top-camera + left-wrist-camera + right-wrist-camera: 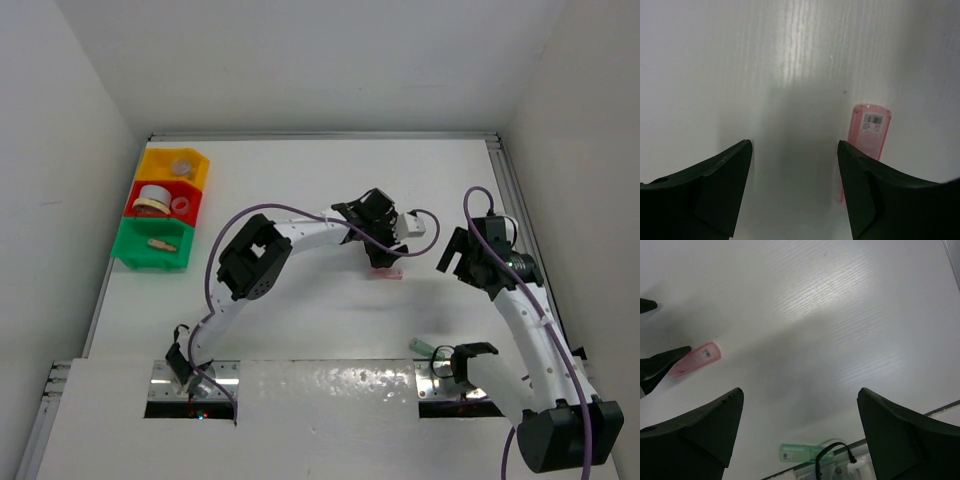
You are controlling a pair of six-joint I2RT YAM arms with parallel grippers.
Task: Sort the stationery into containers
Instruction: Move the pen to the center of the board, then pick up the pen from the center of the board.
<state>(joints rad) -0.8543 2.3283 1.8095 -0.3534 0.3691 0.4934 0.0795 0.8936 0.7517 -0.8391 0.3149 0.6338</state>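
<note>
The left gripper [792, 150] hangs low over the white table [300, 180], jaws spread apart and holding nothing. The pink capsule-shaped piece [870, 134] lies flat on the table just outside one finger [865, 190], not in the gap. Its near end is hidden behind that finger, so contact cannot be judged. A small white barcode label [876, 119] sits at its far end.

The right gripper [800, 395] is to the right of the pink piece and apart from it. Its jaws are wide open and empty above bare table.

A green capsule-shaped piece [799, 452] lies nearer the arm bases than the pink piece and a little to its right. It sits at the table's near edge beside a black cable [832, 449].

Well to the left of the pink piece, against the left wall, three joined bins stand in a row:
- The yellow-orange bin [150, 160], the farthest, holds a small clear round item [182, 165].
- The red bin [135, 207], in the middle, holds a beige tape ring [152, 199] and a clear ring [182, 203].
- The green bin [130, 250], the nearest, holds a small orange-beige piece [160, 243].
</note>
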